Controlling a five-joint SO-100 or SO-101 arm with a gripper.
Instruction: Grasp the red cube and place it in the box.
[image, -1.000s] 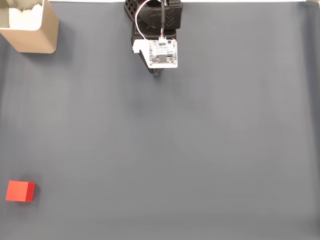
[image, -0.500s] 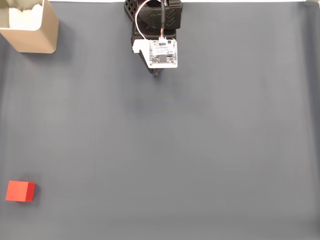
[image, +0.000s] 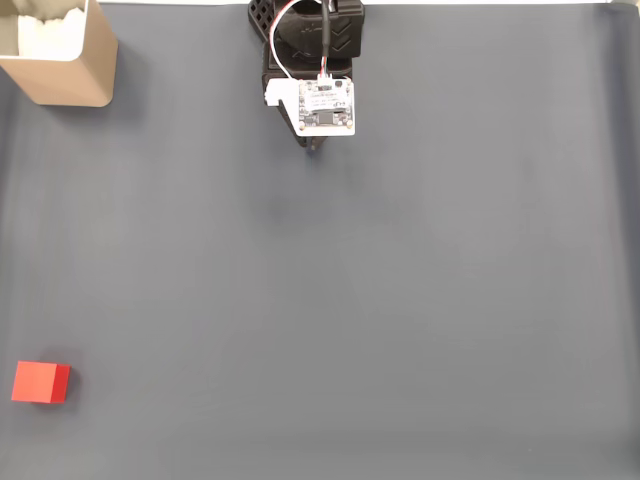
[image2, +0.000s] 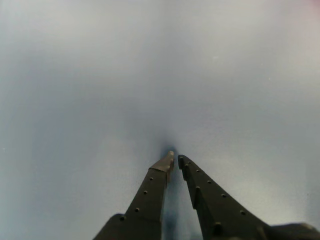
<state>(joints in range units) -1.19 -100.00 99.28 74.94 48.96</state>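
Although nothing is yet held, the layout is plain in the fixed view: a dark grey mat (image: 400, 300) covers the table, and all places below are given relative to the arm (image: 310, 40), which stands at the mat's top edge, near the middle. The box (image: 85, 75), tan with a white lining, sits well to the left of the arm, in the top left corner of the view, open side up. A small white circuit board (image: 327, 107) rides on the arm just below its base. The gripper (image2: 173, 160) points down at bare mat directly beneath the arm; in the wrist view its two dark fingers (image2: 150, 192) lie together, the tips almost touching, with nothing between them. The red cube (image: 40, 383) rests far from the arm, down and to the left, close to the view's left edge and well apart from the box. Judged from its small size and matte, flat faces, the cube is probably light, rigid and not slippery. Two opposite vertical faces offer the best hold, with the fingers closing squarely across the middle, not on a corner.
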